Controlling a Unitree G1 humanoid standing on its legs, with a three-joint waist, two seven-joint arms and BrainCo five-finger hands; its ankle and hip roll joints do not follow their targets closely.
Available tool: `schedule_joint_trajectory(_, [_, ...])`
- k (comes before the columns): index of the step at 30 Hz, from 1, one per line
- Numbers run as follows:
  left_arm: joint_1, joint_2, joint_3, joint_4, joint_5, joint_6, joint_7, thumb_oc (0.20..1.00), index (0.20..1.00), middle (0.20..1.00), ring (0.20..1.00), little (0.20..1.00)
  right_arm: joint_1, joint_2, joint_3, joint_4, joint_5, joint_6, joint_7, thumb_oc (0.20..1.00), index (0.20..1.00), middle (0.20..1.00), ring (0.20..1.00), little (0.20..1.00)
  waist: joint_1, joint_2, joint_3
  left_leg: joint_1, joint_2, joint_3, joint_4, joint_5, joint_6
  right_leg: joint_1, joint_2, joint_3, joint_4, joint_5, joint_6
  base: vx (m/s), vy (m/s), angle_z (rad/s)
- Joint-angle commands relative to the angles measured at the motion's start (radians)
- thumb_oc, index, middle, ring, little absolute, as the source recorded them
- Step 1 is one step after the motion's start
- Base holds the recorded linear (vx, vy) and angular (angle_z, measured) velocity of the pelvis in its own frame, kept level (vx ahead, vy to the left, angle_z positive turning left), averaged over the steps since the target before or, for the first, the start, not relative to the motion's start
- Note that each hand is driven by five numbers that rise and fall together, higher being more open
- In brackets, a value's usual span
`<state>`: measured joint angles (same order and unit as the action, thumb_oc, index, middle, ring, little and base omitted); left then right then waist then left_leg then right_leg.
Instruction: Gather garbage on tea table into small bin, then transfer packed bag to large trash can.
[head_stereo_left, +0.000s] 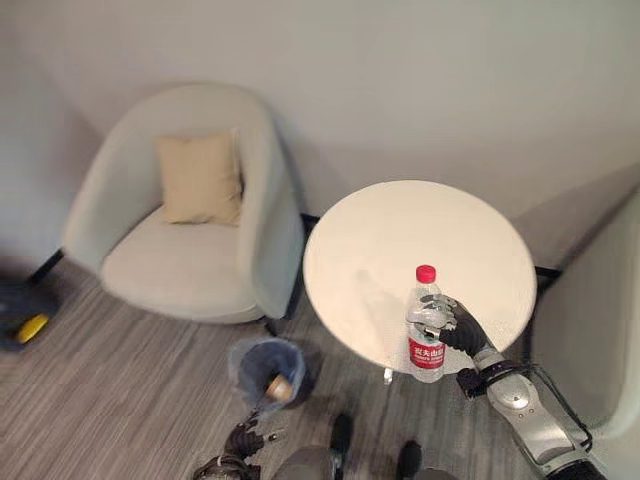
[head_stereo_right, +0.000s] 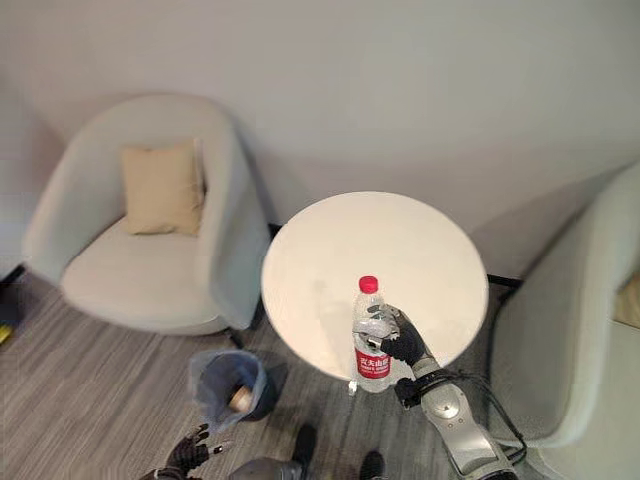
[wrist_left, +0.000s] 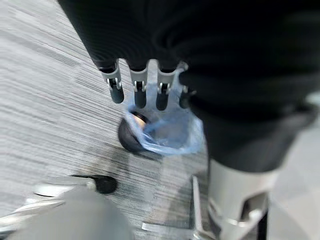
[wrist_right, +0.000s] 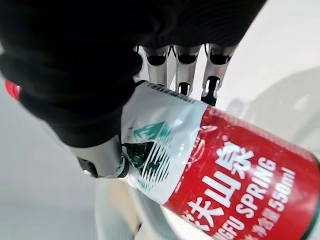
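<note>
A clear plastic water bottle (head_stereo_left: 426, 325) with a red cap and a red label is held upright above the near edge of the round white tea table (head_stereo_left: 400, 240). My right hand (head_stereo_left: 459, 327) is shut on the bottle (wrist_right: 210, 170), fingers and thumb wrapped round its middle. A small dark bin lined with a blue bag (head_stereo_left: 268, 370) stands on the floor to the left of the table, with a brown item inside. My left hand (head_stereo_left: 240, 440) hangs well above the floor just this side of the bin (wrist_left: 165, 131), its fingers (wrist_left: 140, 92) straight and holding nothing.
A pale armchair (head_stereo_left: 190, 215) with a beige cushion (head_stereo_left: 198, 178) stands to the left of the table by the wall. A second pale chair (head_stereo_right: 580, 320) is at the right. A dark object with a yellow part (head_stereo_left: 25, 315) lies on the floor at far left.
</note>
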<state>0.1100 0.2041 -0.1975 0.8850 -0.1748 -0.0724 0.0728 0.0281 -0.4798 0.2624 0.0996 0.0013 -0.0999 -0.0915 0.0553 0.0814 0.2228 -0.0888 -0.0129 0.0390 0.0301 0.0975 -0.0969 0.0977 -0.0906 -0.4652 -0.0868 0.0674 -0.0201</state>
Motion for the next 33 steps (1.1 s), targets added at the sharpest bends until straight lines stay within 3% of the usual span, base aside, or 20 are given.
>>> schedule_joint_trajectory(1, [-0.035,0.048,-0.012,-0.022,0.029,-0.026,0.002,1.0,1.0,1.0,1.0,1.0,-0.091,0.001,-0.019,-0.08,-0.003,-0.078,-0.043,0.2,0.2,0.2,0.2,0.2,-0.008,-0.05,-0.015,-0.032,0.045,0.054,0.062,-0.078,0.023,-0.003,-0.029,0.097,0.048,-0.167,0.09,-0.07,0.119,0.87])
schedule_joint_trajectory(3, [-0.052,0.052,-0.014,-0.049,0.032,-0.029,0.015,1.0,1.0,1.0,1.0,1.0,-0.13,-0.006,-0.028,-0.077,-0.018,-0.07,-0.07,0.2,0.2,0.2,0.2,0.2,-0.034,-0.054,-0.021,0.007,0.097,0.19,0.092,-0.118,0.022,-0.014,-0.061,0.047,0.051,-0.156,0.098,0.02,0.218,0.99])
schedule_joint_trajectory(5, [-0.047,0.043,-0.012,-0.044,0.038,-0.031,0.017,1.0,1.0,1.0,1.0,1.0,-0.149,-0.003,-0.035,-0.071,-0.021,-0.055,-0.078,0.2,0.2,0.2,0.2,0.2,-0.042,-0.039,-0.049,0.071,0.102,0.225,0.039,-0.156,0.021,0.003,-0.074,0.028,0.051,-0.162,0.123,0.23,0.338,1.01])
schedule_joint_trajectory(9, [-0.04,0.068,0.02,-0.053,0.031,-0.025,0.02,1.0,1.0,1.0,1.0,1.0,-0.191,0.037,-0.016,-0.053,-0.02,-0.049,-0.071,0.2,0.2,0.2,0.2,0.2,-0.008,-0.063,-0.035,0.051,0.058,0.204,0.078,-0.207,0.068,-0.02,-0.146,0.035,0.155,-0.167,0.148,0.12,0.335,0.6])
schedule_joint_trajectory(10, [-0.048,0.089,0.03,-0.057,0.029,-0.019,0.025,1.0,1.0,1.0,1.0,1.0,-0.195,0.048,-0.01,-0.066,-0.018,-0.054,-0.069,0.2,0.2,0.2,0.2,0.2,-0.004,-0.073,-0.014,0.028,0.039,0.189,0.089,-0.198,0.095,-0.077,-0.151,0.082,0.234,-0.155,0.139,0.02,0.335,0.37])
schedule_joint_trajectory(11, [-0.047,0.102,0.037,-0.078,0.027,-0.019,0.025,1.0,1.0,1.0,1.0,1.0,-0.191,0.043,-0.013,-0.08,-0.021,-0.055,-0.064,0.2,0.2,0.2,0.2,0.2,-0.015,-0.069,-0.003,0.026,0.023,0.163,0.084,-0.199,0.108,-0.146,-0.116,0.184,0.293,-0.16,0.136,-0.01,0.244,0.5])
schedule_joint_trajectory(12, [-0.049,0.102,0.038,-0.084,0.023,-0.022,0.027,1.0,1.0,1.0,1.0,1.0,-0.198,0.042,-0.008,-0.083,-0.02,-0.055,-0.06,0.2,0.2,0.2,0.2,0.2,-0.02,-0.066,0.008,0.026,0.014,0.15,0.079,-0.201,0.114,-0.186,-0.098,0.226,0.305,-0.155,0.14,0.08,0.173,0.56])
schedule_joint_trajectory(14, [-0.047,0.101,0.04,-0.073,0.027,-0.022,0.026,1.0,1.0,1.0,1.0,1.0,-0.189,0.041,-0.001,-0.091,-0.03,-0.055,-0.051,0.2,0.2,0.2,0.2,0.2,-0.026,-0.061,0.019,0.047,-0.002,0.12,0.061,-0.201,0.125,-0.229,-0.064,0.262,0.302,-0.148,0.13,0.12,0.092,0.71])
schedule_joint_trajectory(16, [-0.044,0.102,0.037,-0.077,0.03,-0.024,0.019,1.0,1.0,1.0,1.0,1.0,-0.161,0.027,-0.007,-0.095,-0.036,-0.053,-0.041,0.2,0.2,0.2,0.2,0.2,-0.041,-0.07,0.038,0.048,-0.041,0.047,0.068,-0.196,0.13,-0.261,-0.023,0.322,0.277,-0.135,0.132,0.09,-0.006,0.53])
schedule_joint_trajectory(17, [-0.033,0.101,0.042,-0.062,0.043,-0.022,0.015,1.0,1.0,1.0,1.0,1.0,-0.154,0.019,-0.007,-0.094,-0.042,-0.059,-0.035,0.2,0.2,0.2,0.2,0.2,-0.036,-0.078,0.034,0.041,-0.056,0.03,0.08,-0.202,0.128,-0.233,-0.026,0.325,0.249,-0.132,0.125,0.06,-0.078,0.83])
schedule_joint_trajectory(25, [0.011,0.099,0.058,-0.021,0.056,-0.014,0.011,1.0,1.0,1.0,1.0,1.0,-0.167,-0.017,0.045,-0.075,-0.056,-0.048,0.0,0.2,0.2,0.2,0.2,0.2,-0.011,-0.083,0.017,0.036,-0.044,0.011,0.065,-0.191,0.101,-0.176,-0.02,0.287,0.162,-0.123,0.117,0.05,-0.088,0.52])
schedule_joint_trajectory(29, [-0.013,0.105,0.029,-0.053,0.048,-0.021,0.015,1.0,1.0,1.0,1.0,1.0,-0.226,-0.026,0.09,-0.049,-0.046,-0.043,0.002,0.2,0.2,0.2,0.2,0.2,-0.001,-0.073,0.063,-0.019,-0.037,-0.002,0.073,-0.17,0.085,-0.207,-0.027,0.263,0.168,-0.122,0.111,-0.1,-0.052,0.09])
schedule_joint_trajectory(33, [-0.068,0.115,-0.005,-0.082,0.019,-0.031,0.034,1.0,1.0,1.0,1.0,1.0,-0.328,-0.012,0.134,-0.013,-0.035,-0.045,-0.024,0.2,0.2,0.2,0.2,0.2,0.007,-0.062,0.13,-0.145,-0.029,-0.009,0.144,-0.156,0.075,-0.33,-0.047,0.249,0.25,-0.126,0.098,-0.19,-0.042,-0.07])
